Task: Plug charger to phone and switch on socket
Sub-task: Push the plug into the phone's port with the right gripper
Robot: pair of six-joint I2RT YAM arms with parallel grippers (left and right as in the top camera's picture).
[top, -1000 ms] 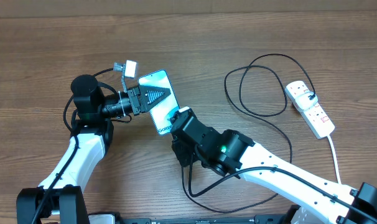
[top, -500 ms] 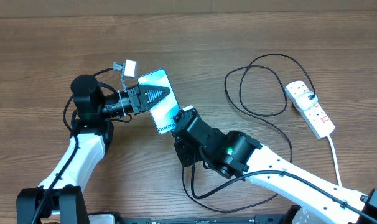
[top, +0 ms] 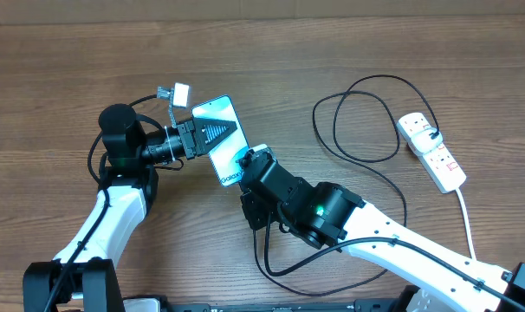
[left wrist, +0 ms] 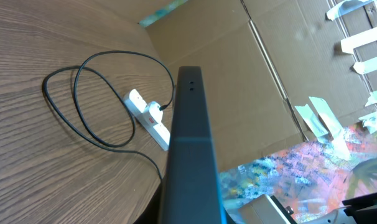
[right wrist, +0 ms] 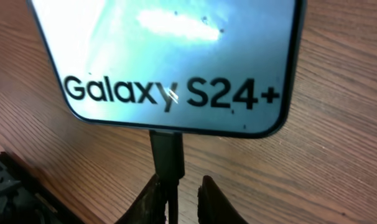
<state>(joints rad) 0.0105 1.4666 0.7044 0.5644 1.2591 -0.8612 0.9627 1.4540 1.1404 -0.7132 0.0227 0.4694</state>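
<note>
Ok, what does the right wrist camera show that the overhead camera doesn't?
Only the right wrist view: the charger plug tip meeting the bottom edge of the phone, under the full Galaxy S24+ lettering, with a finger of the right gripper on either side of the cable. Only the overhead: the socket, the charger's loose loops, and the left gripper clamped on the phone. Both: the phone, the right gripper at its lower end, and the wooden table.
</note>
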